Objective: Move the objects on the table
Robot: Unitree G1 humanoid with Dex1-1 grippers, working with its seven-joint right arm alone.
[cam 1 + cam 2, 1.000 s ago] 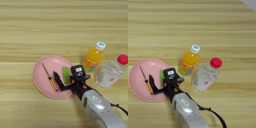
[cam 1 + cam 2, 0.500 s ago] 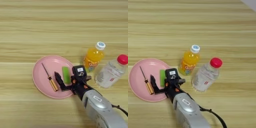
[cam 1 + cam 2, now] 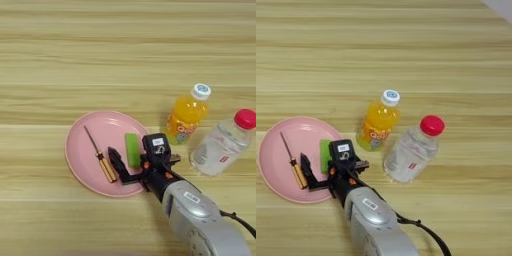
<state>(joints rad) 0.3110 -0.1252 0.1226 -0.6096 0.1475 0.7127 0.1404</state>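
Note:
A pink plate (image 3: pixel 87 150) lies on the wooden table (image 3: pixel 125 60). On it rest a thin screwdriver (image 3: pixel 100 161) with a yellow-brown handle and, to its right, a small flat green block (image 3: pixel 132 149). My right gripper (image 3: pixel 134 160) hovers low over the plate's right part and is open. One black finger (image 3: pixel 115 161) stands between the screwdriver and the block, the other (image 3: pixel 156 148) stands on the block's right. The block (image 3: pixel 324 155) lies between them, flat on the plate.
An orange juice bottle (image 3: pixel 186 116) with a white cap stands just right of the plate, close to my gripper's body. A clear water bottle (image 3: pixel 220 146) with a red cap leans further right. My silver forearm (image 3: pixel 200 220) comes in from the bottom right.
Hardly anything differs: the gripper stays spread around the green block, and the block and screwdriver lie in the same spots on the plate.

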